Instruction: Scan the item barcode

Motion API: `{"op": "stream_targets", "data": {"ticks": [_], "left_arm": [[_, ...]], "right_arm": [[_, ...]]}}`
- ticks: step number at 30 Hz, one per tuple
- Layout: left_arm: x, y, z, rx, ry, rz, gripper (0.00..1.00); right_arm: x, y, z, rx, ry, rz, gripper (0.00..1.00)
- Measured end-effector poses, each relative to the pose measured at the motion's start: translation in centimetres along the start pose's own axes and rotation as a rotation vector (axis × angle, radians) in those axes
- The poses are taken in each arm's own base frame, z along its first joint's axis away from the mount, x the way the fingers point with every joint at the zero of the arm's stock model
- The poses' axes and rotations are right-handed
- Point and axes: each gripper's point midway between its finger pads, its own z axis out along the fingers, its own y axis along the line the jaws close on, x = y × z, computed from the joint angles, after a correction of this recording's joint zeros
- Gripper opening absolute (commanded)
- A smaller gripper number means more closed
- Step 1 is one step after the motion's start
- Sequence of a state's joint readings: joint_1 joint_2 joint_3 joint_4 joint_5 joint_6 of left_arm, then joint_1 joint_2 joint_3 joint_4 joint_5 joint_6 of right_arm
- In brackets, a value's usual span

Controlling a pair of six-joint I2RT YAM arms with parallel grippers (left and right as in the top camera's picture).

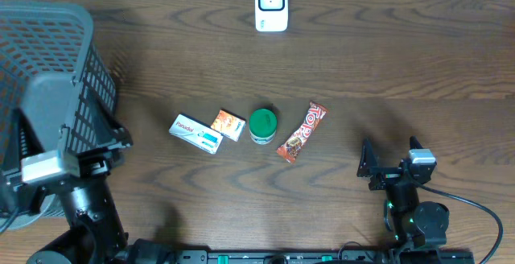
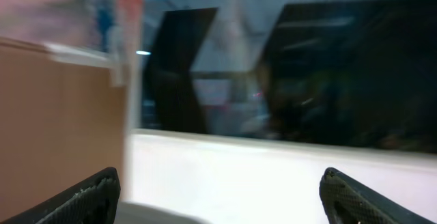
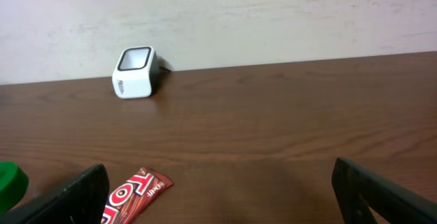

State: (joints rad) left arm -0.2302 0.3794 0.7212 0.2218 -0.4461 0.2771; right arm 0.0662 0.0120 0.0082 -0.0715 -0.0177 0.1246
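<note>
Green jar (image 3: 9, 185) cut off, lower-L.

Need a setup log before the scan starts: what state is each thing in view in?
Barcode scanner, standing upright, untouched.
Panadol box, lying flat, closed.
Orange box, lying flat, closed, beside the Panadol box.
Green-lidded jar, upright, lid on.
Red snack bar, lying flat, wrapped.
Mesh basket, upright, inside mostly hidden.
Left gripper, open, empty.
Right gripper, open, empty.
</note>
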Motion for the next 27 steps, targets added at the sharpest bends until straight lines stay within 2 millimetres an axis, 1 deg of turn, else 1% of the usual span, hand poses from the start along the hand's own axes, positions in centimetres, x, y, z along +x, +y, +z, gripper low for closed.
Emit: {"op": "stream_targets", "data": {"ticks": [2,5,7,9,12,15,18,20,22,24,26,27], "left_arm": [[0.5,0.8,0.0,-0.049,0.025,0.076,0.92],[0.7,1.5,-0.1,-0.089,0.04,0.144,0.92],[1.0,1.5,-0.1,-0.085,0.054,0.176,0.92],[1.8,1.2,-0.3,-0.06,0.085,0.215,0.92],[2.8,0.9,-1.3,-0.006,0.122,0.262,0.92],[2.1,1.4,-2.8,0.018,0.101,0.26,0.92],[1.0,2.4,-4.6,0.017,0.066,0.244,0.92],[0.9,3.0,-5.6,0.016,0.062,0.242,0.92],[1.2,3.3,-6.2,0.018,0.071,0.247,0.92],[1.4,3.3,-6.4,0.021,0.078,0.251,0.92],[1.4,3.3,-6.4,0.021,0.078,0.251,0.92],[1.4,3.3,-6.4,0.021,0.078,0.251,0.93]], "right_arm": [[0.0,0.0,0.0,-0.002,0.0,0.001,0.99],[0.0,0.3,0.0,-0.016,0.001,0.003,0.99],[0.0,0.4,0.0,-0.024,0.001,0.005,0.99],[-0.1,0.5,0.0,-0.031,-0.001,0.005,0.99],[-0.3,1.0,0.0,-0.057,-0.009,0.004,0.99],[-0.9,2.0,-0.1,-0.113,-0.035,0.001,0.99],[-1.9,3.1,-0.3,-0.175,-0.072,-0.004,0.99],[-2.3,3.7,-0.5,-0.212,-0.09,-0.009,0.99],[-2.6,4.4,-0.7,-0.252,-0.097,-0.013,0.99],[-2.8,5.0,-0.9,-0.289,-0.097,-0.016,0.99],[-3.5,5.7,-1.3,-0.321,-0.109,-0.021,0.99],[-4.3,6.0,-1.6,-0.338,-0.122,-0.025,0.99]]}}
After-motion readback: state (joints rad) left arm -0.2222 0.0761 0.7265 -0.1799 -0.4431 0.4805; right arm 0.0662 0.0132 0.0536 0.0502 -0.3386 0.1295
